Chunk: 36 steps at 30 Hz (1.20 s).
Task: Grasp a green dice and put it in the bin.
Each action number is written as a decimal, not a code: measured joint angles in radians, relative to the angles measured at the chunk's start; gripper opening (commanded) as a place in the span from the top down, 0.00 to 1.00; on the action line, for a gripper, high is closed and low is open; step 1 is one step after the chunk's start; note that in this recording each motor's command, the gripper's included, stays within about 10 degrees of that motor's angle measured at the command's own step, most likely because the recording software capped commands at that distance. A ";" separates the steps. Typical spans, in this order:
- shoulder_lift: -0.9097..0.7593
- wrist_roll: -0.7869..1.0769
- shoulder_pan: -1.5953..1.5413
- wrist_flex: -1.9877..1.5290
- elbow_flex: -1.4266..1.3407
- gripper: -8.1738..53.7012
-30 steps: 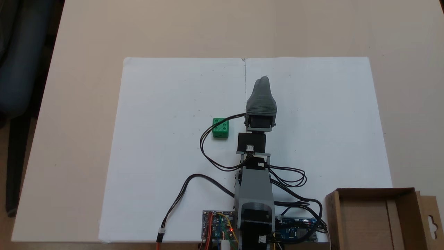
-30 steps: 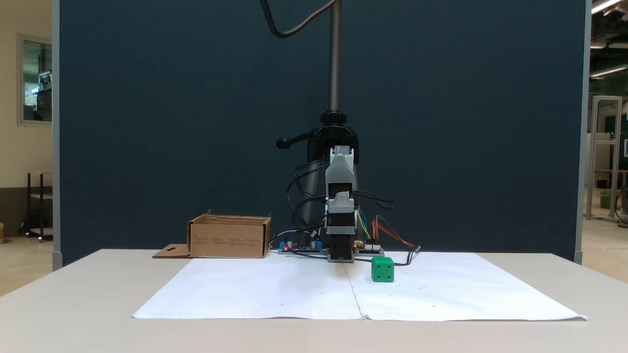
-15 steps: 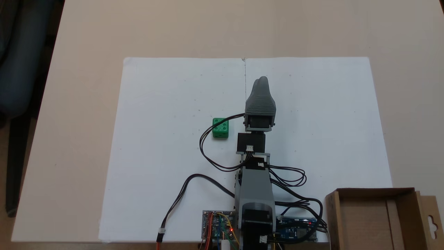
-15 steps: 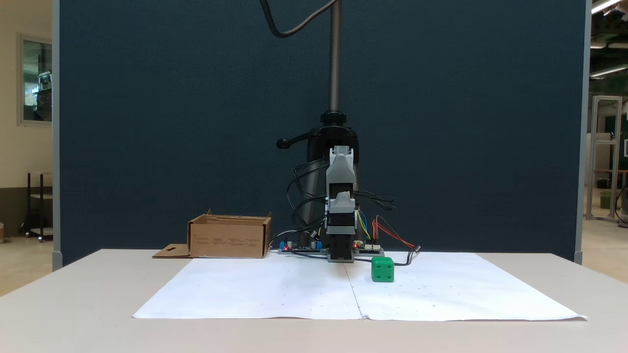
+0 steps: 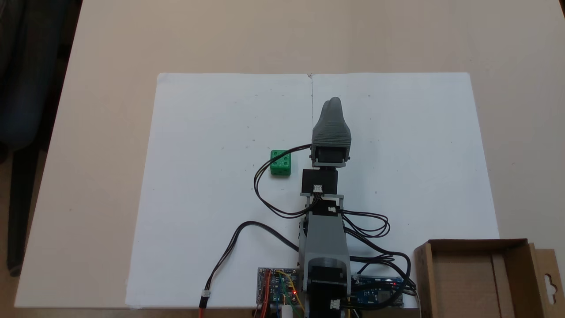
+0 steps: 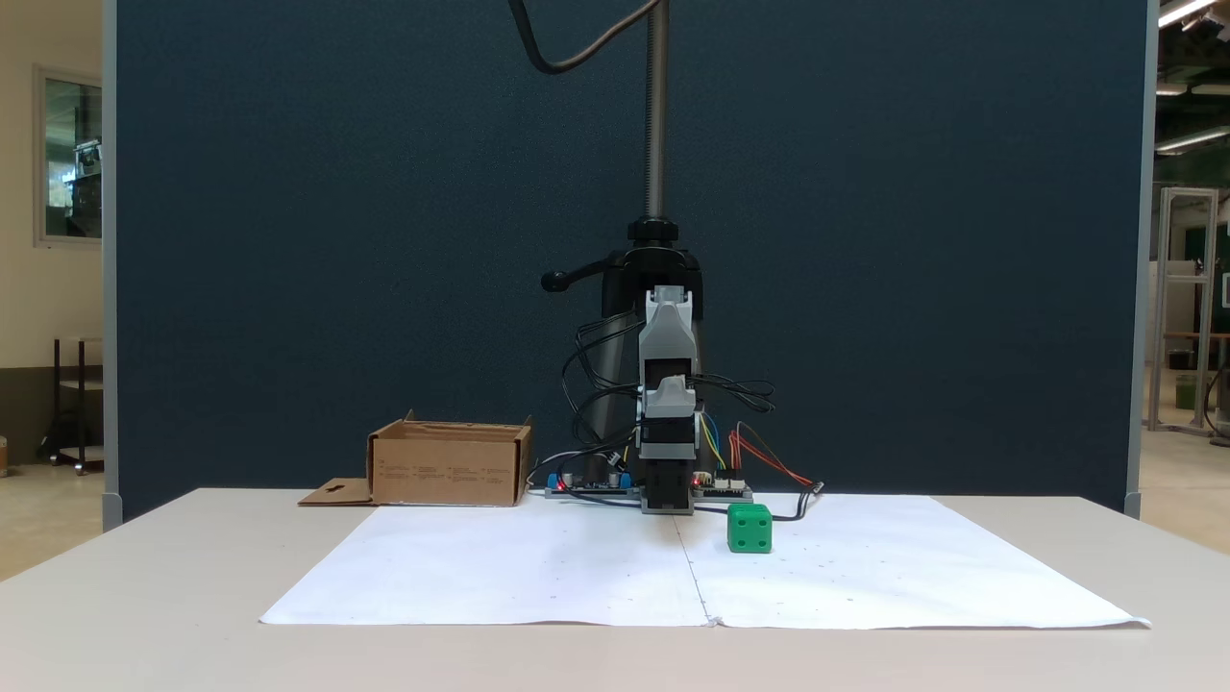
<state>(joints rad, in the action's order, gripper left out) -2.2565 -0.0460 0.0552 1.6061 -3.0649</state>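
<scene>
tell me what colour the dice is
Bright green; the dice shows best in the low fixed view facing the arm.

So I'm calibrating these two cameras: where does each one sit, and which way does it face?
A fixed view sits high above the table, looking down from the arm's base side: arm, gripper, dice, bin.
A fixed view sits low at the table's far edge, facing the arm head-on: arm, dice, bin.
Both share the arm, dice, bin and white paper, with left and right mirrored.

Black cable [image 5: 265, 174] just beside green dice [image 5: 280, 162]
</scene>
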 measured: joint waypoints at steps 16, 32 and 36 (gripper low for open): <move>0.000 0.000 0.000 0.000 0.000 0.15; 0.000 0.003 0.014 -0.069 0.020 0.16; 0.000 0.035 0.026 -0.318 0.126 0.16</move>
<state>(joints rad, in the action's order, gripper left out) -2.2565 -0.0107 0.0813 1.2885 -2.9391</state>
